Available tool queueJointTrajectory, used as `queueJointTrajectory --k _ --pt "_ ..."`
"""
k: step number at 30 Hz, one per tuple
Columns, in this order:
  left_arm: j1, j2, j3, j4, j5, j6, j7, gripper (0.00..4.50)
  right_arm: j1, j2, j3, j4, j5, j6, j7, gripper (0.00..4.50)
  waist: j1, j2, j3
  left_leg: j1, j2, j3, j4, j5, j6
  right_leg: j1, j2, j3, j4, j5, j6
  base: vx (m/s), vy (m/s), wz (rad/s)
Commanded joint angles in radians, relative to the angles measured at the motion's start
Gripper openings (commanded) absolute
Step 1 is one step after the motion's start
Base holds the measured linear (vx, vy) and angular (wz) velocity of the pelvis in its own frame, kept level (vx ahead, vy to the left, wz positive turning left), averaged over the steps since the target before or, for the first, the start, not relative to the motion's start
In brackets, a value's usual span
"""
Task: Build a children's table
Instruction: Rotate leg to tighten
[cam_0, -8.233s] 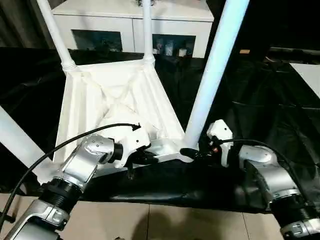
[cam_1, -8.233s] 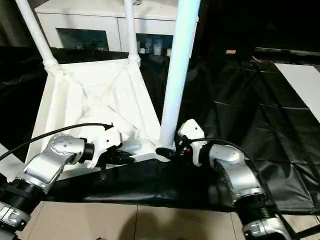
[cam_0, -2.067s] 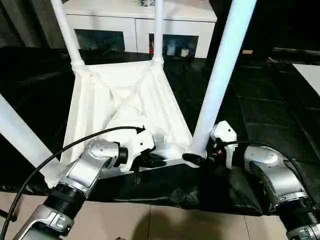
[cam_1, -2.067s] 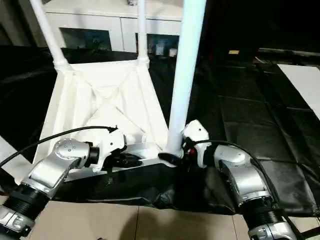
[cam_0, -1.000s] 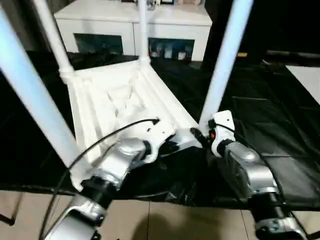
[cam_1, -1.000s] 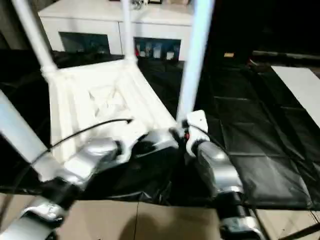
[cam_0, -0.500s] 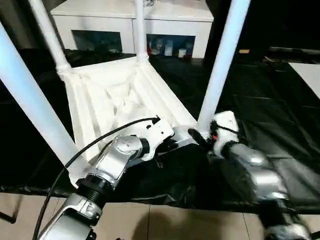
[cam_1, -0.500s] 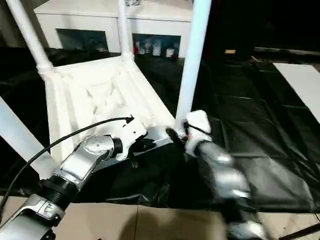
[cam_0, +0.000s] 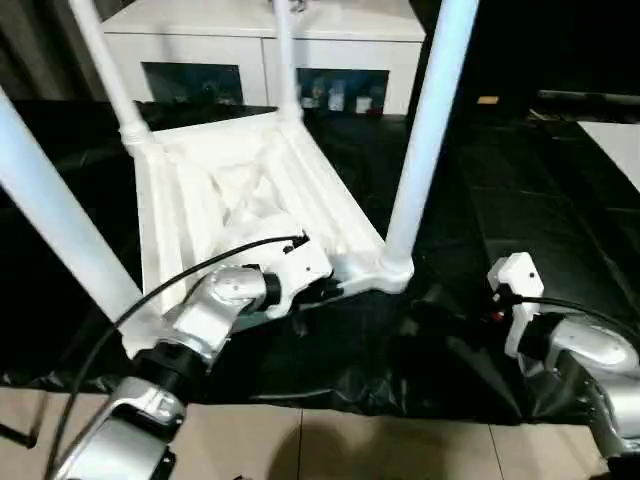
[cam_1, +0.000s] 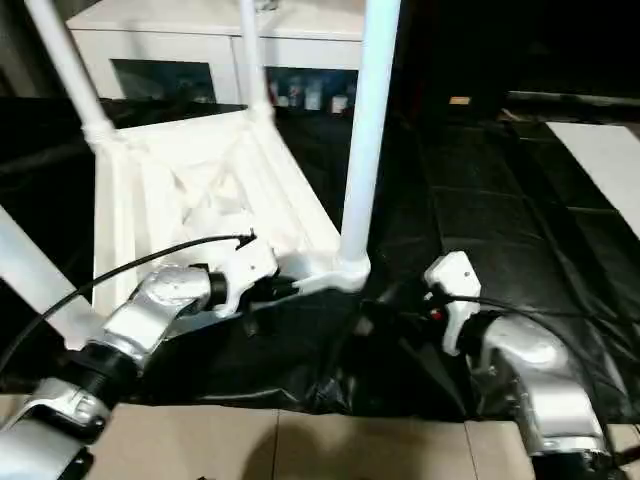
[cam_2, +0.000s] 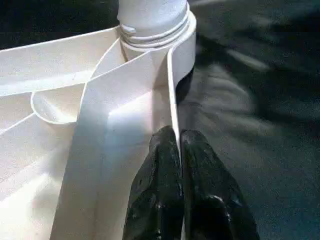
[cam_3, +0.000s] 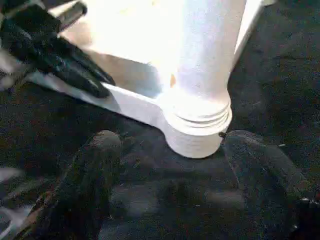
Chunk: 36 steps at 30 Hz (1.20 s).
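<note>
The children's table (cam_0: 240, 200) lies upside down on a counter (cam_0: 500, 200) draped in black sheeting, its ribbed underside up and four white legs (cam_0: 425, 130) standing in the corner sockets. The left hand (cam_2: 178, 145) pinches the tabletop's near rim between closed fingers, just beside the near right leg. The right hand (cam_3: 170, 175), fingers spread wide and holding nothing, hovers near that leg's socket (cam_3: 197, 125) without touching it. A white cabinet (cam_0: 260, 50) with glass doors stands at the far side.
</note>
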Motion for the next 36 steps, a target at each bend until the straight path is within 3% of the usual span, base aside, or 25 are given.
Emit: queueJointTrajectory --k 1,5,9,11,19,21,23,24,26,27,28,31,35,36 --pt "0.003 -0.006 -0.056 -0.019 -0.018 -0.059 -0.102 0.0 0.022 -0.024 0.042 -0.034 -0.014 -0.014 0.051 3.61 0.0 -0.012 -0.054 0.011 0.051 -0.019 -0.073 -0.204 0.093 0.04 -0.047 0.032 -0.061 -0.214 -0.237 0.0 0.0 0.0" --pt "-0.032 -0.005 -0.059 0.021 -0.011 -0.103 -0.13 0.0 0.039 -0.025 0.081 -0.054 -0.029 -0.019 0.08 3.61 0.016 -0.013 -0.057 0.012 0.053 -0.016 -0.068 -0.148 0.122 0.044 -0.048 0.032 -0.043 -0.094 -0.271 0.0 0.0 0.0" --pt "-0.074 -0.009 -0.043 0.072 -0.006 -0.183 -0.145 0.0 0.025 -0.015 0.094 -0.042 -0.034 -0.021 0.072 3.61 0.018 -0.017 -0.051 0.012 0.051 -0.016 -0.071 -0.204 0.099 0.044 -0.052 0.032 -0.054 -0.184 -0.252 0.0 0.0 0.0" --pt "-0.095 -0.008 -0.048 0.099 0.004 -0.273 -0.161 0.0 0.019 -0.015 0.099 -0.035 -0.035 -0.025 0.069 3.61 0.018 -0.018 -0.052 0.012 0.051 -0.017 -0.072 -0.214 0.089 0.045 -0.054 0.032 -0.056 -0.211 -0.239 0.0 0.0 0.0" --pt "-0.148 -0.012 -0.054 0.176 0.042 -0.447 -0.113 0.0 0.019 0.003 0.123 -0.047 -0.039 -0.023 0.065 3.61 0.022 -0.018 -0.055 0.012 0.052 -0.017 -0.068 -0.178 0.1 0.046 -0.053 0.031 -0.047 -0.147 -0.25 0.0 0.0 0.0" --pt "-0.152 -0.026 -0.02 0.182 0.014 -0.425 -0.094 0.0 0.021 0.012 0.13 -0.049 -0.043 -0.026 0.061 3.61 0.024 -0.02 -0.056 0.012 0.053 -0.016 -0.067 -0.165 0.101 0.048 -0.054 0.031 -0.041 -0.112 -0.261 0.0 0.0 0.0" --pt "-0.148 -0.04 0.024 0.184 -0.028 -0.389 -0.088 0.44 0.02 0.019 0.135 -0.048 -0.045 -0.03 0.055 3.71 0.025 -0.021 -0.057 0.012 0.053 -0.015 -0.066 -0.152 0.104 0.049 -0.054 0.031 -0.038 -0.09 -0.273 0.0 0.0 0.0" --pt "-0.142 -0.043 0.033 0.177 -0.04 -0.379 -0.09 0.44 0.019 0.021 0.136 -0.048 -0.044 -0.031 0.053 3.71 0.025 -0.021 -0.057 0.012 0.053 -0.015 -0.066 -0.152 0.104 0.049 -0.054 0.031 -0.038 -0.09 -0.273 0.0 0.0 0.0" --pt "-0.107 -0.055 0.074 0.142 -0.102 -0.342 -0.1 0.8 0.014 0.03 0.141 -0.048 -0.042 -0.031 0.048 3.71 0.028 -0.022 -0.055 0.011 0.056 -0.015 -0.067 -0.155 0.102 0.049 -0.056 0.03 -0.035 -0.082 -0.302 0.0 0.0 0.0" --pt "-0.107 -0.055 0.074 0.142 -0.102 -0.342 -0.1 0.84 0.014 0.03 0.141 -0.048 -0.042 -0.031 0.048 3.71 0.028 -0.024 -0.053 0.011 0.056 -0.015 -0.068 -0.165 0.102 0.049 -0.056 0.03 -0.038 -0.093 -0.301 0.0 0.0 0.0" --pt "-0.09 -0.055 0.081 0.122 -0.122 -0.332 -0.107 0.88 0.012 0.034 0.144 -0.047 -0.044 -0.031 0.046 3.71 0.025 -0.033 -0.052 0.008 0.055 -0.014 -0.067 -0.171 0.102 0.051 -0.056 0.03 -0.038 -0.102 -0.297 0.0 0.0 0.0" --pt "-0.046 -0.048 0.101 0.048 -0.161 -0.296 -0.098 1.08 0.007 0.044 0.154 -0.05 -0.047 -0.03 0.049 3.71 0.011 -0.032 -0.049 0.007 0.053 -0.016 -0.069 -0.204 0.091 0.051 -0.056 0.032 -0.045 -0.189 -0.264 0.0 0.0 0.0" --pt "0.02 -0.021 0.135 -0.09 -0.204 -0.179 -0.085 1.31 0.003 0.056 0.164 -0.051 -0.05 -0.031 0.041 3.71 0.006 -0.028 -0.048 0.012 0.055 -0.016 -0.071 -0.222 0.078 0.044 -0.053 0.034 -0.05 -0.223 -0.258 0.0 0.0 0.0" --pt "0.084 0.029 0.132 -0.218 -0.214 -0.042 -0.102 1.39 0.001 0.061 0.169 -0.053 -0.051 -0.03 0.036 3.71 0.005 -0.025 -0.047 0.014 0.061 -0.017 -0.076 -0.229 0.063 0.044 -0.053 0.034 -0.043 -0.219 -0.259 0.0 0.0 0.0"
